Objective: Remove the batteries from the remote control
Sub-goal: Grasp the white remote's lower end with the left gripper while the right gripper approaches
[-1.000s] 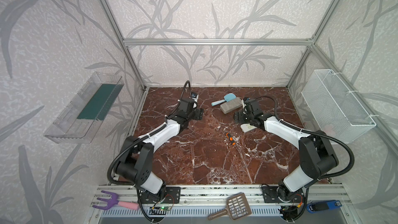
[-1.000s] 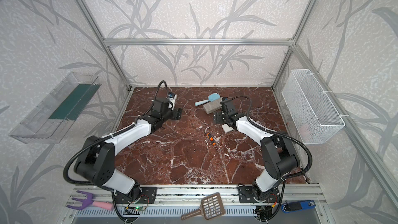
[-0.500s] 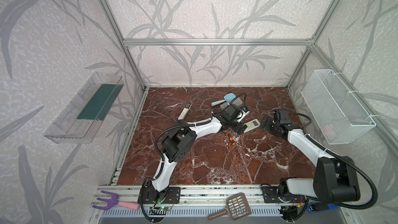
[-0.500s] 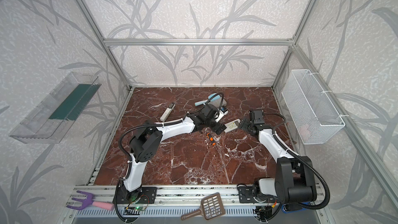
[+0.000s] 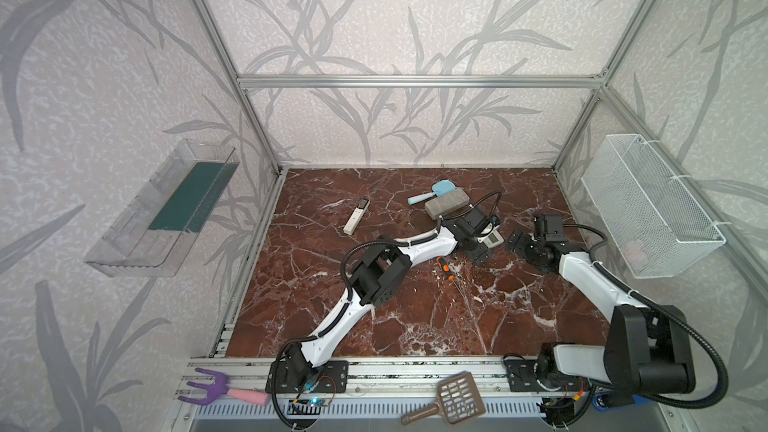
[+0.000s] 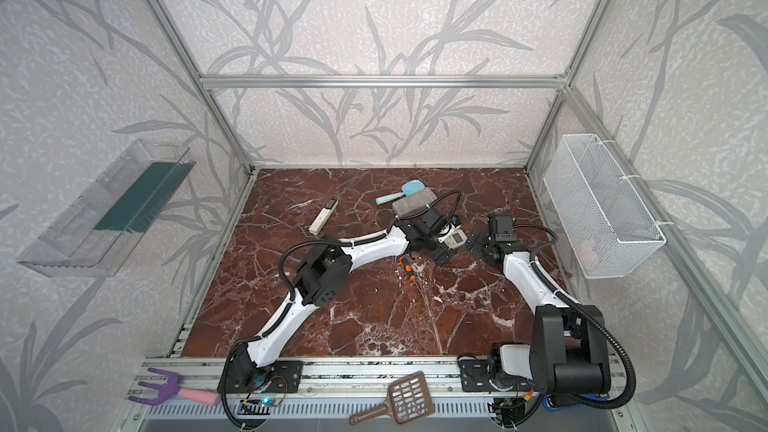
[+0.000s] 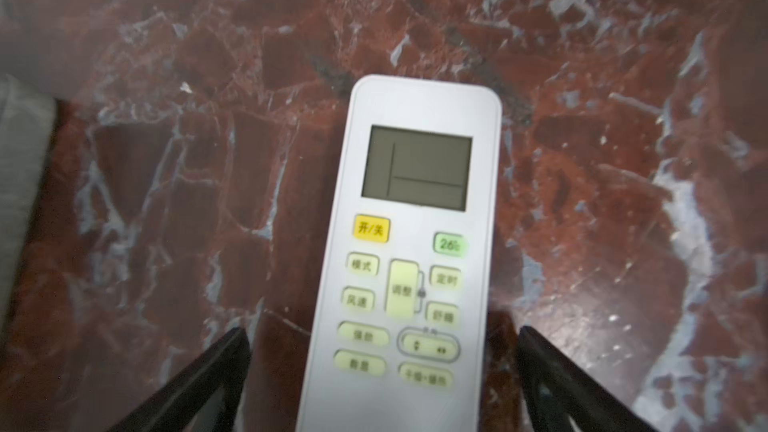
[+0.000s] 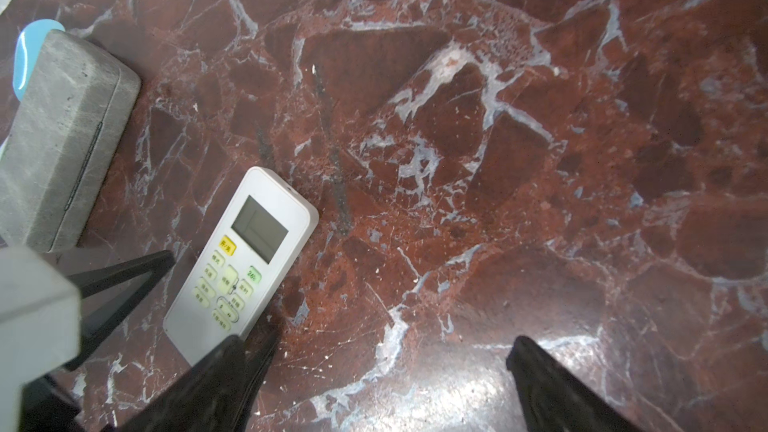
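The remote control [image 7: 415, 243] is white with a grey screen and lies face up on the marble table [image 5: 415, 326]. My left gripper [image 7: 384, 351] is open and straddles its button end, with a gap on each side. In both top views the left gripper [image 5: 485, 241] [image 6: 446, 243] reaches across the middle over the remote control [image 5: 492, 238] [image 6: 457, 238]. My right gripper [image 8: 382, 367] [image 5: 517, 243] [image 6: 476, 243] is open over bare marble just right of the remote control [image 8: 245, 259]. The batteries are hidden.
An orange-handled screwdriver [image 5: 445, 268] [image 6: 408, 268] lies just in front of the left gripper. A grey case [image 5: 446, 203] [image 8: 62, 139] and a blue scoop [image 5: 440, 189] sit behind it. A slim white remote [image 5: 356, 221] lies at back left. A wire basket [image 5: 648, 205] hangs on the right wall.
My left arm swung from the back left, leaving the slim remote there, across to the remote with the screen. My right gripper drew back to the right off that remote.
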Robot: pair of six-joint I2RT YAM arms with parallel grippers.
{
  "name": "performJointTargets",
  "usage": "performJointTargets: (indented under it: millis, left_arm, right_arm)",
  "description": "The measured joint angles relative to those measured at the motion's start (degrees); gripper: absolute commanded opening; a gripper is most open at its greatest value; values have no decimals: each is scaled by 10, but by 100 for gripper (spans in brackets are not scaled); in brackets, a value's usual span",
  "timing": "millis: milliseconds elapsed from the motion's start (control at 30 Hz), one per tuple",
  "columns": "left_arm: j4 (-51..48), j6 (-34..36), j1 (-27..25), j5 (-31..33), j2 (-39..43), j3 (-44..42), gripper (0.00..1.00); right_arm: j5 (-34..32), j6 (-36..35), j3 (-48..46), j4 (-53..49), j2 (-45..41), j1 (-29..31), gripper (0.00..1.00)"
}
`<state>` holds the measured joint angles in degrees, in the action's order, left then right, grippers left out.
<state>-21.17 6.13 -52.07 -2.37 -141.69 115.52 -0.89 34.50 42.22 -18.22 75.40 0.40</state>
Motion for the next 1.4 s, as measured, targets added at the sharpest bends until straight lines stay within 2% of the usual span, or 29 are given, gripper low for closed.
performJointTargets:
  millis: [200, 367, 567, 1000, 1167, 1400]
  left_arm:
    - [-20, -30, 0, 18, -2, 15, 70]
    - [-22, -49, 0, 18, -2, 19, 60]
    - [-4, -72, 0, 10, 8, -1, 55]
    - [122, -177, 31, -50, 145, -232, 52]
    - [193, -240, 64, -84, 169, -310, 51]
    - [270, -299, 92, -122, 174, -347, 51]
  right_arm:
    - [8, 6, -13, 4, -20, 0, 98]
    - [23, 9, -16, 13, -32, 0, 98]
    - [50, 11, -17, 21, -40, 0, 95]
    - [159, 93, -51, 100, -65, 1, 80]
    - [197, 140, -54, 135, -15, 14, 80]
    - [245, 187, -42, 181, 102, 55, 80]
